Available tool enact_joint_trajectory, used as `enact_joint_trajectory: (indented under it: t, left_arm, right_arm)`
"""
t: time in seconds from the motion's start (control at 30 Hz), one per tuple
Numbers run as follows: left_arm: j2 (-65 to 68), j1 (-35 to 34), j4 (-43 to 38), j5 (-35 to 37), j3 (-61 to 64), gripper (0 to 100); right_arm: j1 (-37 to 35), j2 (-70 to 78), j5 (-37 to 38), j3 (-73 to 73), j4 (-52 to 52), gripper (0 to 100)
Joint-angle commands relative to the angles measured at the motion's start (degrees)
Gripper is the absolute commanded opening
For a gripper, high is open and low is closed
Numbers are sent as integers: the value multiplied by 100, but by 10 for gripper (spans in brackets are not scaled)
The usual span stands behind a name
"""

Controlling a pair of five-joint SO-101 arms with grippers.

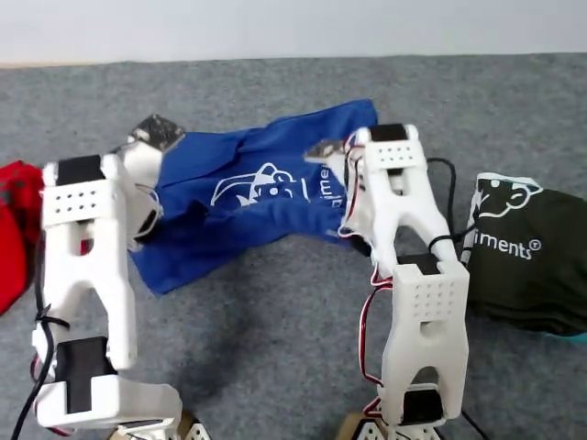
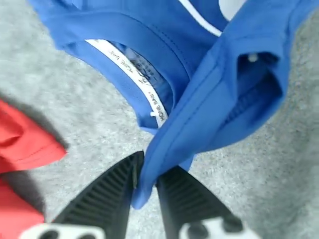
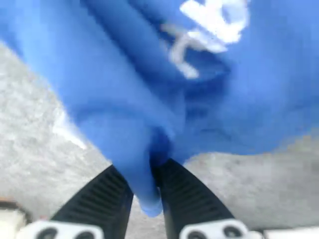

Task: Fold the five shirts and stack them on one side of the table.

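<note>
Here left fingers (image 2: 107,194), right fingers (image 3: 102,199) pinch shirt (image 1: 248,197) edges.

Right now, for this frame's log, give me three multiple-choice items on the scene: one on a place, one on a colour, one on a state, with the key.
1. Where on the table does the dark folded shirt lie? A: the middle. B: the right side. C: the left side.
2. What colour is the table's cover? A: green. B: grey. C: white.
3. How is the left pincer? A: open wide. B: shut on nothing. C: shut on the blue shirt.
Key: 1 B, it sits at the high view's right edge; 2 B, grey shows all around the blue shirt; 3 C, it pinches a blue hem in the left wrist view.
</note>
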Motion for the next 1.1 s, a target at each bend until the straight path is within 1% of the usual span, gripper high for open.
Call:
enact_joint_trajectory:
  t: [0.0,0.13,0.27,0.4,0.5,0.63,0.8,1.07]
  left_arm:
    - [-387,-44,431,308,-1244,4]
    - [-932,-9,387,422,-2360,4]
    - [-1380,-53,26,466,-3020,4]
    - [-1679,-501,-325,492,-3152,5]
    - [-1820,-1011,-527,501,-3160,5]
    - [-2004,-1345,-536,501,-3169,5]
    - [-2585,-1292,-536,501,-3160,5]
    - [-3921,-571,-343,501,-3160,5]
  right_arm:
    - [-4,-884,114,-941,233,11]
    - [-31,-1771,88,-1451,233,11]
    - [127,-2457,79,-1767,233,11]
    - [549,-2914,79,-1855,224,11]
    - [901,-3169,79,-1855,198,11]
    - [1042,-3530,79,-1855,189,12]
    - [971,-4145,-9,-1855,189,12]
    - [699,-5543,-273,-1846,224,13]
